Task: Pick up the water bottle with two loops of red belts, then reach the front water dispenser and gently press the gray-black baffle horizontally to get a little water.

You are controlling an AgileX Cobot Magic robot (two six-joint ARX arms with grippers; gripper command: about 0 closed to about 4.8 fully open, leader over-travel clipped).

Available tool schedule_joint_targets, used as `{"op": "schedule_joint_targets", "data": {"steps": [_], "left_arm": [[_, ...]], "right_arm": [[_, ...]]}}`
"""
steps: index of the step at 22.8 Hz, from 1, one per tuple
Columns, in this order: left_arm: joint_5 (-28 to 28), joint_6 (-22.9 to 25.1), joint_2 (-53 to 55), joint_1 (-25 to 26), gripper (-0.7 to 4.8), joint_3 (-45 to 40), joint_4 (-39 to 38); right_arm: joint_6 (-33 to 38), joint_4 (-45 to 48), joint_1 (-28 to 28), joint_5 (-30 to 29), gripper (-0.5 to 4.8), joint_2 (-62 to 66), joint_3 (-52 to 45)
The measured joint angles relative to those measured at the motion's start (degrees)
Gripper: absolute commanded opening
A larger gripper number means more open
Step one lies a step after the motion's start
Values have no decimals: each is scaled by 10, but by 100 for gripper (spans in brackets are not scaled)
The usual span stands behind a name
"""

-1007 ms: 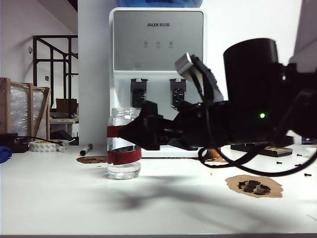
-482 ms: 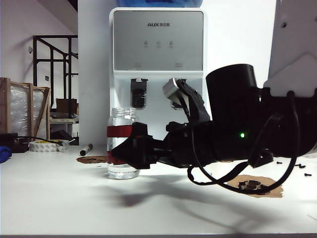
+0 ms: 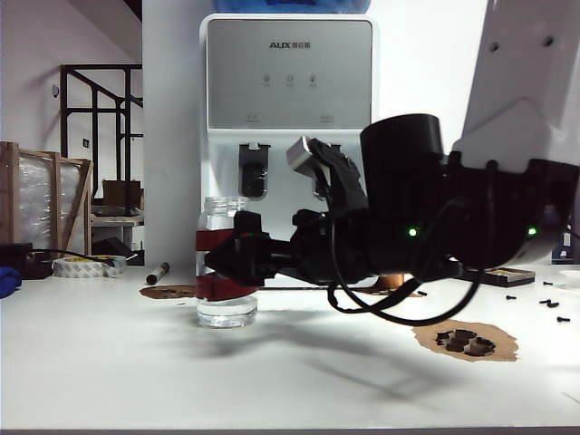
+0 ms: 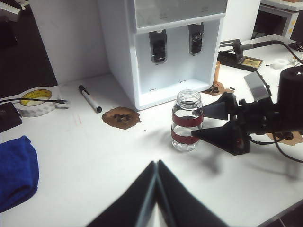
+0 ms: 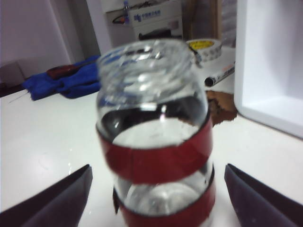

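Even bright room light washed out the white worktop (image 3: 109, 362). My dark right arm threw a soft shadow across it. My right wrist view was blurred; the clear red-banded glass bottle (image 5: 156, 142) smeared.

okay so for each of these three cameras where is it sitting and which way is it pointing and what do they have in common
Exterior: low at the table edge, facing the dispenser; the right arm reaches in, right gripper at the bottle.
Left wrist: high, looking down past the shut left gripper at table, bottle and dispenser.
Right wrist: level, close behind the bottle, between the open right gripper's fingers.
Shared: the bottle appears in all three.
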Motion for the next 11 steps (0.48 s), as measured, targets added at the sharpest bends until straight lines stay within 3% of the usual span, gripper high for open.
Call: {"op": "schedule_joint_targets", "data": {"steps": [11], "left_arm": [[0,0,0,0,-5,0,0]], "right_arm": [[12,-15,-2,-46,479,36,57]]}}
